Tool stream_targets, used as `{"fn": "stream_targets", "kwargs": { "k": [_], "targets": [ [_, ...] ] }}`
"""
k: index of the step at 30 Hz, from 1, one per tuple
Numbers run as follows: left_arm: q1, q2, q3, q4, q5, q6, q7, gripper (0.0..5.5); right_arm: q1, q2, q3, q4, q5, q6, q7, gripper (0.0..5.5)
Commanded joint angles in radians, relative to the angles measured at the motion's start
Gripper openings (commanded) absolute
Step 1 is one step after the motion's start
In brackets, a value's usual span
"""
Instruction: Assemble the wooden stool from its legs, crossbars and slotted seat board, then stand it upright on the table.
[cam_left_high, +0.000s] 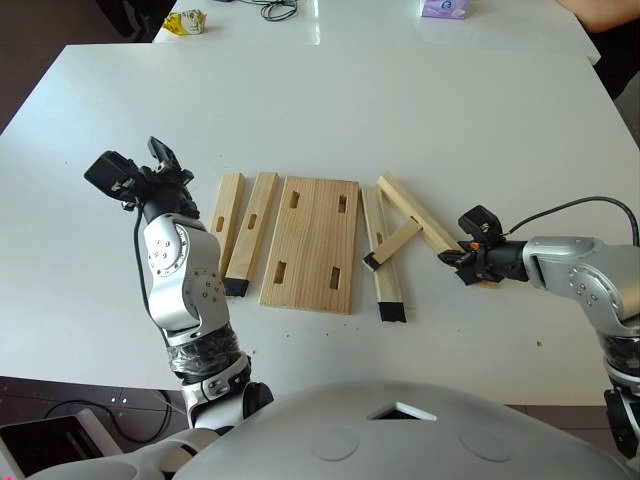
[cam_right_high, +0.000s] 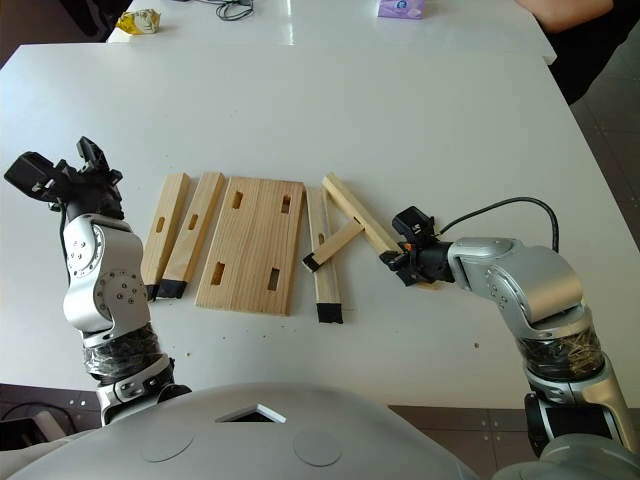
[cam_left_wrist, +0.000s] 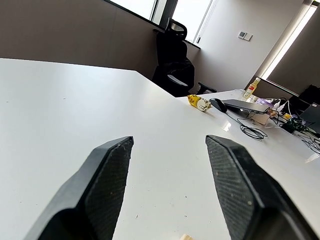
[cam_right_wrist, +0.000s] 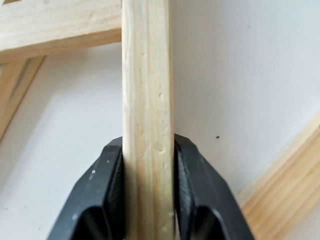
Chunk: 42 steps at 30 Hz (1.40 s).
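Your left gripper (cam_left_wrist: 170, 142) sits spread apart over the bench (cam_left_high: 430, 110), left of the parts. A pair of legs (cam_left_high: 229, 220) lies beside the slotted seat board (cam_left_high: 312, 243). Right of the board, a short crossbar (cam_left_high: 393, 244) lies across a third leg (cam_left_high: 383, 270). Your right gripper (cam_left_high: 462, 262) pinches the slanted leg (cam_left_high: 412, 208) at its near end.

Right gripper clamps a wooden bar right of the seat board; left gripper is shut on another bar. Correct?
No: the left gripper is open and empty, per the left wrist view. The right gripper does clamp a wooden bar right of the seat board.
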Motion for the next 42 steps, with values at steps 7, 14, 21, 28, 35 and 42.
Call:
{"fn": "stream_targets", "kwargs": {
  "k": [7,14,21,28,35,42],
  "targets": [
    [0.008,0.016,0.025,-0.009,-0.006,0.001,-0.02,2.7,-0.096,0.125,-0.099,0.173,0.057,0.104,0.03,1.07],
    [0.01,0.075,0.04,-0.003,-0.029,0.016,-0.1,2.7,-0.331,0.259,-0.324,0.378,0.181,0.186,0.121,1.07],
    [-0.034,0.069,0.057,0.034,-0.088,0.021,-0.135,2.7,-0.484,0.415,-0.502,0.501,0.235,0.125,0.078,1.07],
    [-0.123,0.118,0.096,0.066,-0.432,0.049,-0.391,2.7,-0.55,0.43,-0.533,0.564,0.396,0.071,0.271,1.07],
    [-0.165,0.258,0.064,0.105,-0.617,0.151,-0.621,2.7,-0.591,0.362,-0.505,0.58,0.477,0.025,0.396,1.07],
    [-0.138,0.263,0.006,0.105,-0.59,0.164,-0.616,2.7,-0.444,0.309,-0.335,0.374,0.34,-0.277,0.465,1.07]
  ]
}}
